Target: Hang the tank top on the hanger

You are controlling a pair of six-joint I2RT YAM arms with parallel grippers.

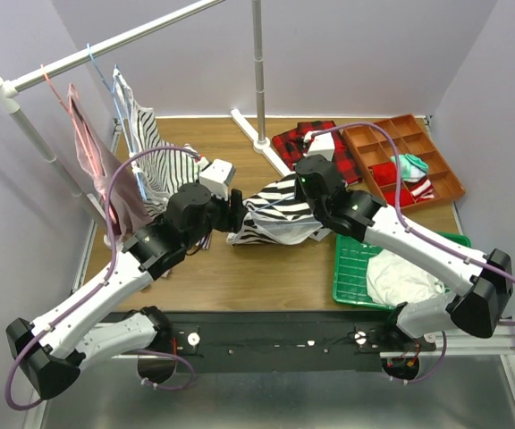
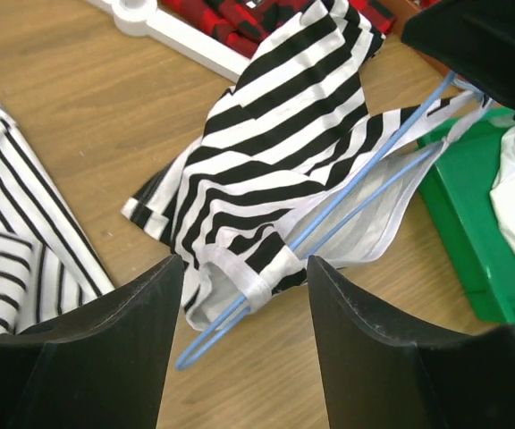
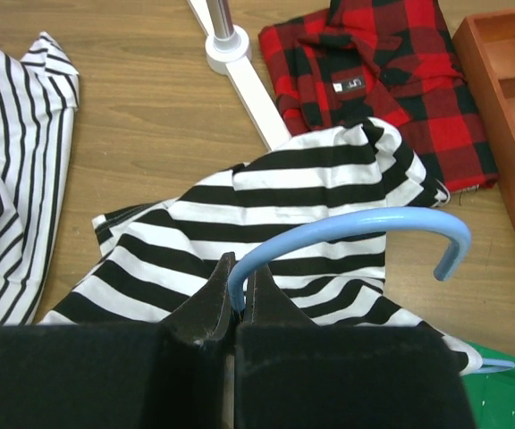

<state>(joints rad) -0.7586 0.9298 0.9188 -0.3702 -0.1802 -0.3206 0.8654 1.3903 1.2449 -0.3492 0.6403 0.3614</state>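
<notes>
The left arm reaches from its base at the near left, up and rightward across the table, elbow low and wrist bent toward the middle. Its left gripper points down and to the right at the near left end of the tank top, its jaws standing apart and gripping nothing. Between the two black fingers lie a white-hemmed edge of the tank top and one end of the hanger, whose rounded blue tip pokes out past the hem onto the wood.

The right arm stretches from the near right, over the green basket, far and leftward to the middle of the table. Its right gripper is clenched on the hanger just below the hook, and the hook curves away to the right above the fabric.

The tank top lies bunched at the table's centre between the two grippers, partly draped over the hanger. The blue wires run from the right gripper toward the left one, passing under the stripes. The far end of the top rests near a red plaid shirt and the white rack foot. A finer-striped top hangs from the rack to the left, apart from the tank top.
</notes>
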